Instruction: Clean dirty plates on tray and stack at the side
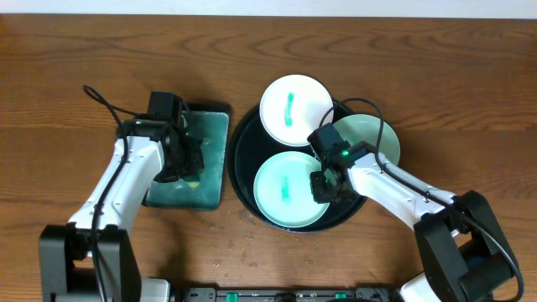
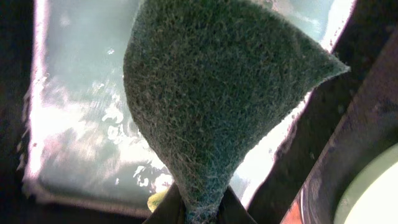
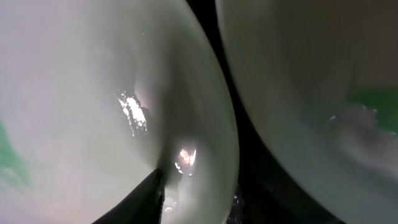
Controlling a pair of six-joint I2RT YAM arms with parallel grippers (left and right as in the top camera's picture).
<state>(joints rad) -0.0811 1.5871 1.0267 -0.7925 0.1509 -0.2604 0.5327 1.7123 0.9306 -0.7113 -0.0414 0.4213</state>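
The left fingers (image 2: 163, 215) pinch a green scouring pad (image 2: 217, 106) over the rectangular tray (image 1: 215, 155), while the right fingers (image 3: 146, 198) sit at the rim of the near plate (image 1: 285, 191) on the round tray (image 1: 237, 161), and I cannot tell whether they grip it.

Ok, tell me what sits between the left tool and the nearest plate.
Nothing but low rims: the small tray's edge and the round tray's rim lie between the left tool and that plate.

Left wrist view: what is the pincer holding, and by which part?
The left pincer holds a green scouring pad, pinched shut on its narrow end; the rest fans out free.
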